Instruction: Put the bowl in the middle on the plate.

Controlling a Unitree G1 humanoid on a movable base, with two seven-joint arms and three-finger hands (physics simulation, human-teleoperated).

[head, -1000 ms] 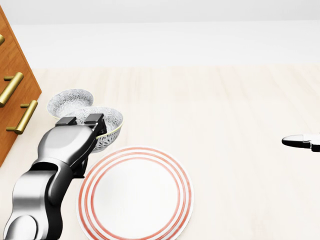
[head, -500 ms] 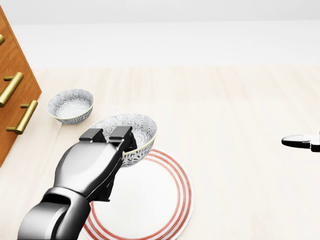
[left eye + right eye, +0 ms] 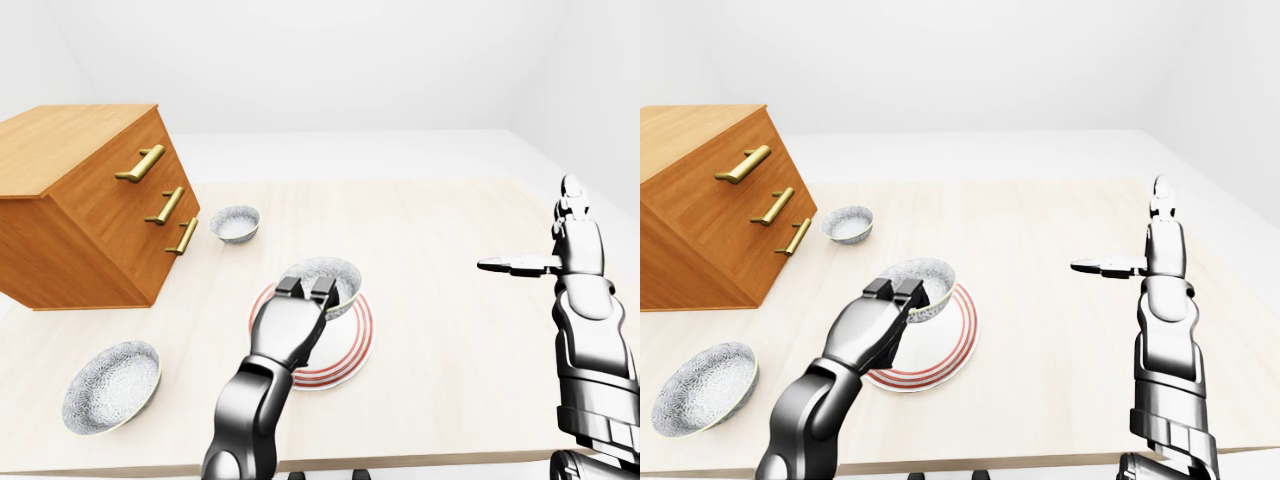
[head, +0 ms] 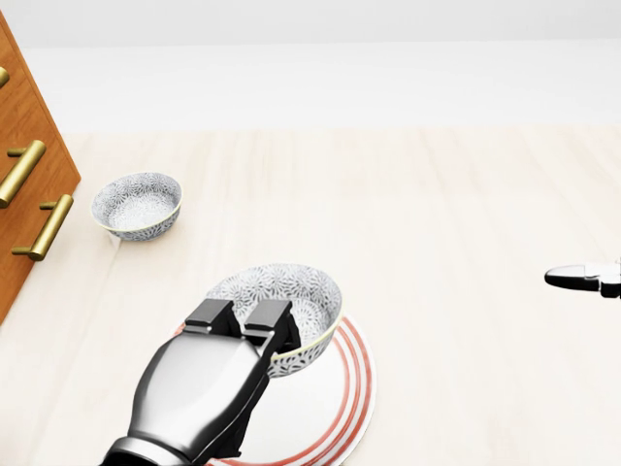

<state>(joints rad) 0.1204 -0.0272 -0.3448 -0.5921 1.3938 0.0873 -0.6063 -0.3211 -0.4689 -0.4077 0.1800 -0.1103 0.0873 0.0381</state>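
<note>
The left robot hand [image 4: 241,320] is clamped on the near rim of a white bowl with a fine grey floral pattern and a thin yellowish edge [image 4: 289,289]. Its dark fingertips pinch the rim from the lower left of the head view. The bowl hangs over the upper middle part of a round white plate ringed with red stripes [image 4: 347,381], which lies flat on the pale wooden desk [image 4: 437,214]. The bowl leans a little, its mouth turned slightly toward the upper left of the head view. I cannot tell whether its base is touching the plate or just above it. The silver forearm covers the plate's lower left portion.

Far off at the right of the views, the right robot hand [image 3: 515,265] is held up above the desk. Its fingers are stretched out flat and pointing left, with nothing in them, well apart from the plate.

A second patterned bowl of the same kind [image 4: 136,204] stands upright on the desk near the top left of the head view. It is just beside an orange-brown wooden chest of drawers [image 3: 80,200] with three brass bar handles [image 3: 140,163]. A third patterned bowl [image 3: 110,385] rests at the lower left of the left-eye view, below the chest and near the desk's edge.
</note>
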